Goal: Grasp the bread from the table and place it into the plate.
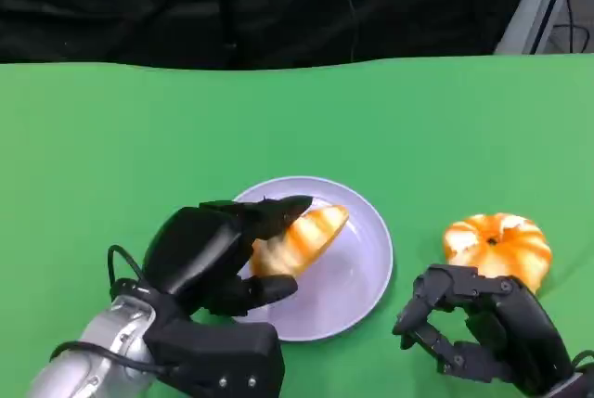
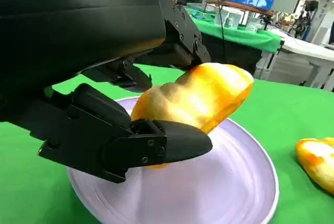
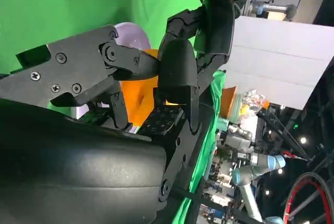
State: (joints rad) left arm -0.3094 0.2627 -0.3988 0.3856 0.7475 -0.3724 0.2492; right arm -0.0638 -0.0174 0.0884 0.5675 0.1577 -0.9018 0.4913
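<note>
Left hand (image 1: 218,254), nearest the head camera at about 7 o'clock, grips the bread (image 1: 302,238) — a round orange-striped bun pinched between upper and lower fingers (image 2: 156,145). The bread is tilted and sits over the plate (image 1: 357,277), above its 11 o'clock portion; whether its lower end touches the plate surface cannot be told. The plate, pale lavender, rests on the green table (image 1: 139,138) near centre. Right hand (image 1: 473,324), at about 5 o'clock, holds nothing — fingers curled loosely and apart. A round orange-and-white bun (image 1: 498,245) lies on the table just beyond the right hand, at 3 o'clock of the plate and apart from its rim.
</note>
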